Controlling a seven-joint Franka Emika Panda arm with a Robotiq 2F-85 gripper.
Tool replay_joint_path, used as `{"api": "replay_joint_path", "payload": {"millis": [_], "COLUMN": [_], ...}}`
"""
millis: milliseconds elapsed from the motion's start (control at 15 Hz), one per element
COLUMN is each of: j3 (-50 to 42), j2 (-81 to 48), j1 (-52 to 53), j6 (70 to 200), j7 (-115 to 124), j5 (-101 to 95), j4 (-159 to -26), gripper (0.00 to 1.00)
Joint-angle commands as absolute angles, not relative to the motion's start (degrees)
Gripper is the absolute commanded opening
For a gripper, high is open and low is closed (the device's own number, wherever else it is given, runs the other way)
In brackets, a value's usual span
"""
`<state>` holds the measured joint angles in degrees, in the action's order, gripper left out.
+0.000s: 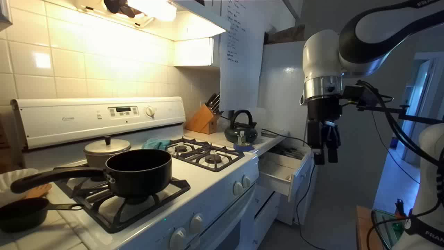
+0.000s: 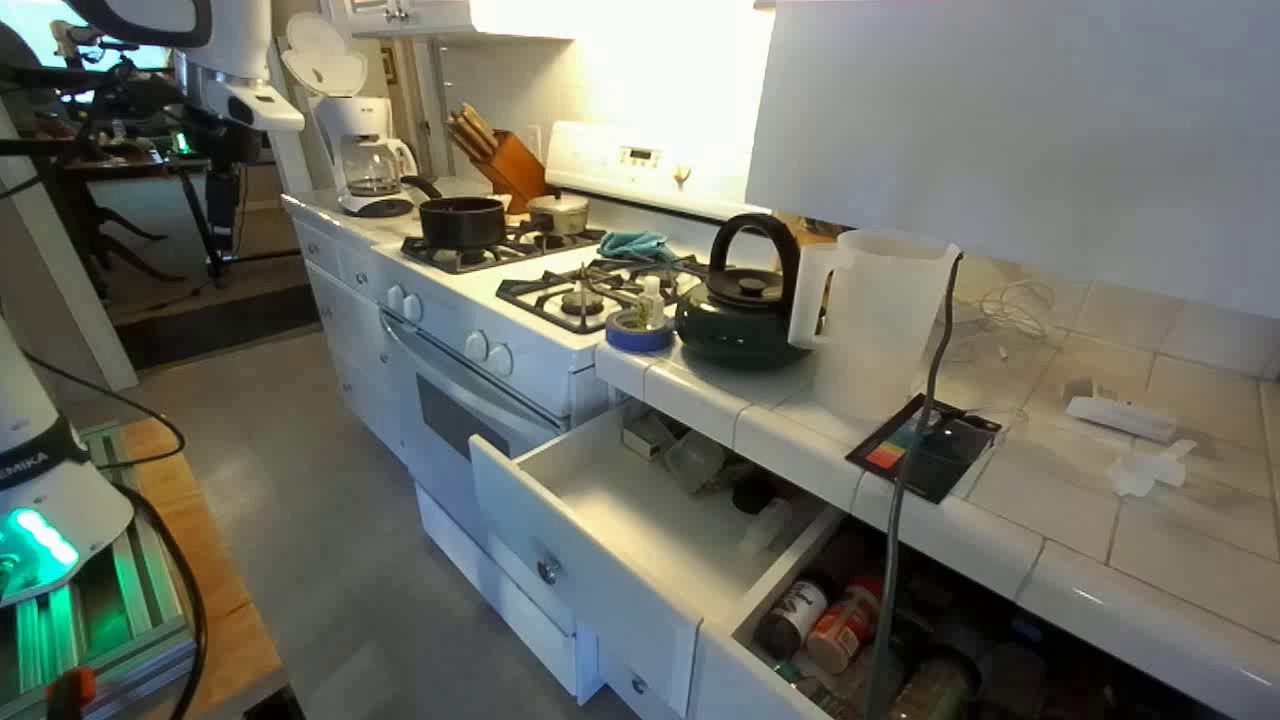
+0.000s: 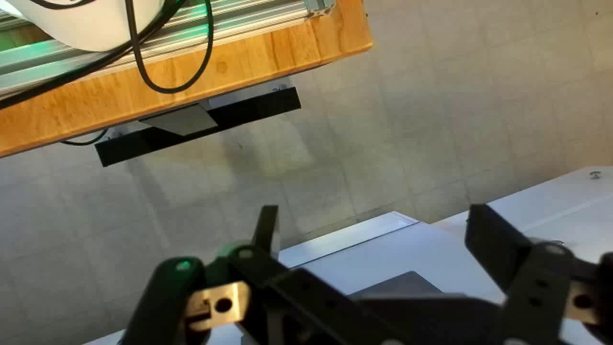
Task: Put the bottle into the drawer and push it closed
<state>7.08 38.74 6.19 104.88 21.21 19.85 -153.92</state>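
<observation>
A small clear bottle point(image 2: 654, 303) with a pale cap stands upright at a blue tape roll point(image 2: 640, 335) on the counter's corner beside the stove. The bottle point(image 1: 242, 137) and roll show in both exterior views. The white drawer point(image 2: 610, 590) is pulled open below the counter; it also shows in an exterior view point(image 1: 274, 181). Small items lie toward its back, and its front part is bare. My gripper point(image 1: 326, 159) points down in the air, well apart from bottle and drawer. In the wrist view, its fingers point(image 3: 378, 232) are apart with nothing between them.
A dark kettle point(image 2: 745, 315) and frosted pitcher point(image 2: 880, 310) stand close to the bottle. A second open drawer point(image 2: 745, 685) holds spice jars. A cable point(image 2: 905, 480) hangs before the drawers. A black saucepan point(image 1: 138, 173) sits on the stove. The robot's wooden table point(image 3: 268, 57) stands opposite.
</observation>
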Motion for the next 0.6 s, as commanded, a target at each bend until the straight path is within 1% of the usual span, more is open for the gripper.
{"api": "replay_joint_path", "payload": {"millis": [0, 467, 533], "j3": [7.9, 7.9, 8.5], "j2": [38.8, 38.8, 38.8], "j1": [5.2, 5.2, 4.6], "j6": [104.6, 104.6, 106.3], "j7": [20.7, 20.7, 21.8], "j5": [20.3, 20.3, 19.7], "j4": [-153.8, -153.8, -154.1], "gripper": [1.00, 1.00, 1.00]}}
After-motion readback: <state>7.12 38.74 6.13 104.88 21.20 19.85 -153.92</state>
